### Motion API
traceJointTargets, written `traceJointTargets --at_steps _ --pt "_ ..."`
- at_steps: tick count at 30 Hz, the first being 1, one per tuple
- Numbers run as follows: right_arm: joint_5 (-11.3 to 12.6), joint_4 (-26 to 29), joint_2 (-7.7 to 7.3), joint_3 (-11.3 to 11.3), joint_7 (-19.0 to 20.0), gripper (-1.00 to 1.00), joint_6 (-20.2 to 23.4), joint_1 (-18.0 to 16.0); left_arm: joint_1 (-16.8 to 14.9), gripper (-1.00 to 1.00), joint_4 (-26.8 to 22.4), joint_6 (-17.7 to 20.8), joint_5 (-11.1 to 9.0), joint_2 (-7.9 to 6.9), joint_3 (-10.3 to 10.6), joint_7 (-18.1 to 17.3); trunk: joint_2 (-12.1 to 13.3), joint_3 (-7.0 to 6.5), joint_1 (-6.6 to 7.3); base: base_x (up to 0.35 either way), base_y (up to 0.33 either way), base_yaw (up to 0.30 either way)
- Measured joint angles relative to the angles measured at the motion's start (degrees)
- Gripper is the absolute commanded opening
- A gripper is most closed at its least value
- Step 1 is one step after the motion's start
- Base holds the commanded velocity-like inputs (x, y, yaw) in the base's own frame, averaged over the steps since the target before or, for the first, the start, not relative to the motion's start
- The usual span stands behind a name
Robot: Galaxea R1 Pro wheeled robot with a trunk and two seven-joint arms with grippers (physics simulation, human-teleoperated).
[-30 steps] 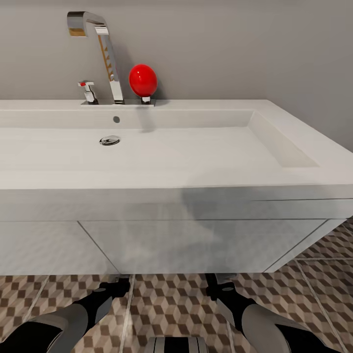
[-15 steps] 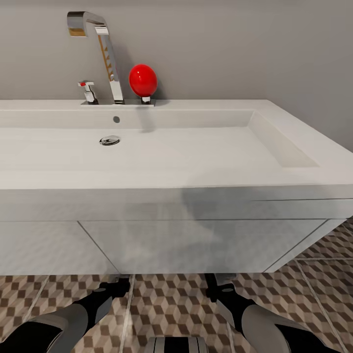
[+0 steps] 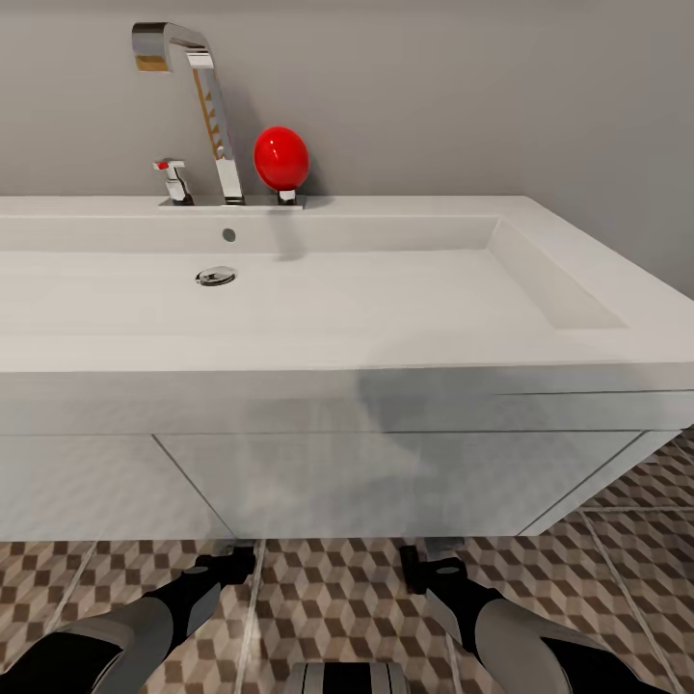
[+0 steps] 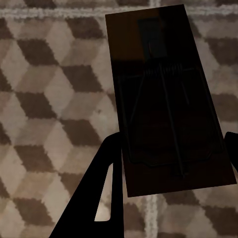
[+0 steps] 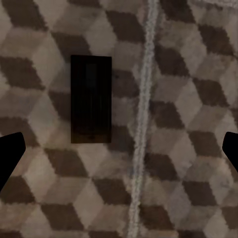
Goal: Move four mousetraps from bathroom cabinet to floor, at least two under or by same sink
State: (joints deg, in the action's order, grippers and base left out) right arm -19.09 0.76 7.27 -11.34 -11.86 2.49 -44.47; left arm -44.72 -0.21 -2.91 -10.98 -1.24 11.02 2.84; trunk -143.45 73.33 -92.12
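A dark, shadowed mousetrap (image 4: 168, 104) sits between the fingers of my left gripper (image 4: 171, 158), which is shut on its edges just above the bathroom floor (image 4: 44, 99). A second mousetrap (image 5: 90, 99) lies flat on the cube-pattern tiles, ahead of my right gripper (image 5: 119, 148), whose fingers stand wide open and apart from it. In the head view both grippers, left (image 3: 231, 562) and right (image 3: 424, 567), reach low under the front of the white vanity below the bathroom sink (image 3: 289, 299). The cabinet is in view.
A tall chrome tap (image 3: 207, 106) and a red ball-shaped object (image 3: 281, 157) stand on the sink's back ledge against a grey wall. The white vanity front (image 3: 386, 482) hangs just above both grippers. Tiled floor (image 3: 636, 520) extends to the right of the vanity.
In the head view my right gripper has shifted very slightly to the left and down. The left arm and the camera have not moved.
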Motion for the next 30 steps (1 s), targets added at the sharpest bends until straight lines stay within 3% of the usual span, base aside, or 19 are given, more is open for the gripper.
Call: traceJointTargets --at_steps 15,16,30 --pt "-0.08 0.00 -0.08 -0.02 0.01 1.00 -0.06 0.01 0.00 -1.00 -0.08 0.09 -0.04 0.00 0.00 0.00 0.00 0.00 0.00 0.000 0.000 0.000" --pt "-0.08 0.01 -0.08 -0.02 0.01 1.00 -0.07 0.01 0.00 1.00 -0.08 0.11 -0.03 0.00 0.00 0.00 0.00 0.00 0.00 0.000 0.000 0.000" --pt "-0.10 0.04 -0.14 -0.02 -0.01 1.00 -0.10 0.00 0.00 1.00 -0.09 -0.17 0.09 -0.01 0.00 0.04 0.00 0.00 0.00 0.000 0.000 0.000"
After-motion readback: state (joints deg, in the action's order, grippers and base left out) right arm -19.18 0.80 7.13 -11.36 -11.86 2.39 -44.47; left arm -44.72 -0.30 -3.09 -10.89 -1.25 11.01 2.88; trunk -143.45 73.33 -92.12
